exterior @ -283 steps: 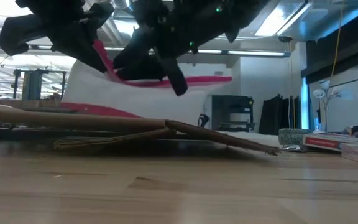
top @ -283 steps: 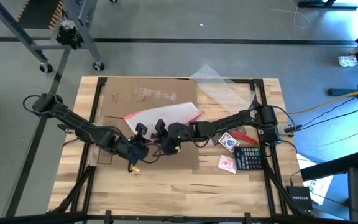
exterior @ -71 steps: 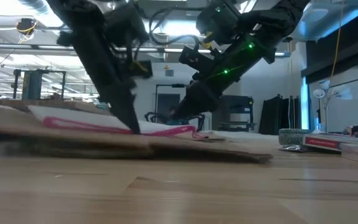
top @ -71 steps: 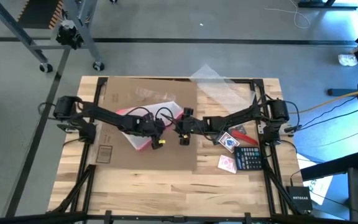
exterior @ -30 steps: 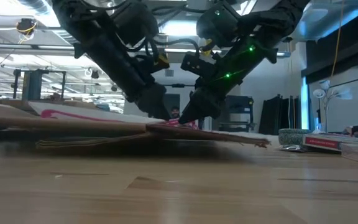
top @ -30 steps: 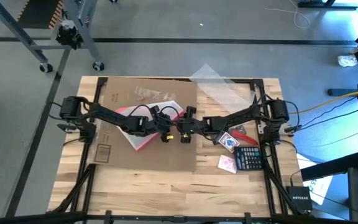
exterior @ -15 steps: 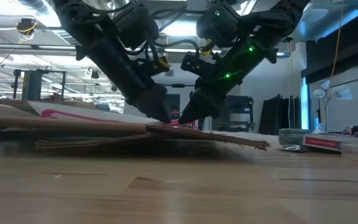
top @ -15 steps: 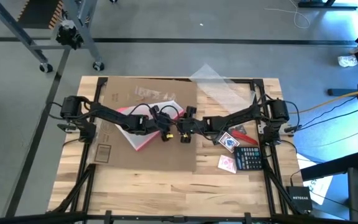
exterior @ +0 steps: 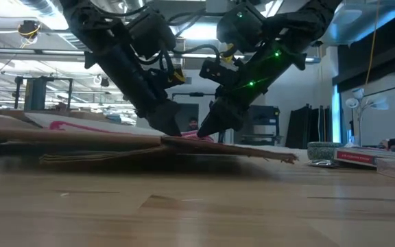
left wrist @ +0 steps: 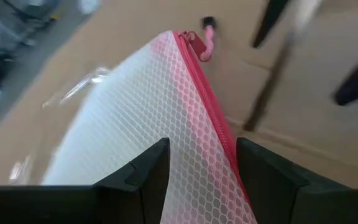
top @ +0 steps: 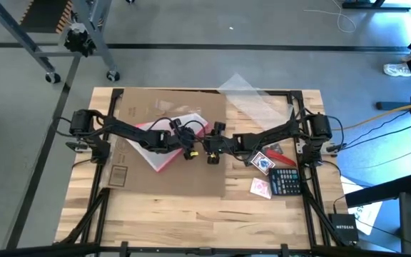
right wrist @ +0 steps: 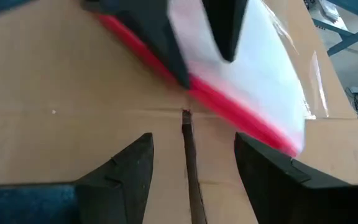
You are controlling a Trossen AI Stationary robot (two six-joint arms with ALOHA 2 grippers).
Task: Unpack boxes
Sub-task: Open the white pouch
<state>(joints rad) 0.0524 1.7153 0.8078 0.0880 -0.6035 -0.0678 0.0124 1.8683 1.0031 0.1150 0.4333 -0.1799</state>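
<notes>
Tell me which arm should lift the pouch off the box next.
Left. The left gripper already straddles the pouch with open fingers; the right gripper hovers open over bare box.

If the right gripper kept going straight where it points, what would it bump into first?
Probably the cardboard box right under its tips, near the flap seam. The right gripper is open and aims down at it; the pink-edged pouch lies just beyond.

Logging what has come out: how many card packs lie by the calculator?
2: a blue-and-red card pack just left of the black calculator, and a pink card pack nearer the table's front edge.
</notes>
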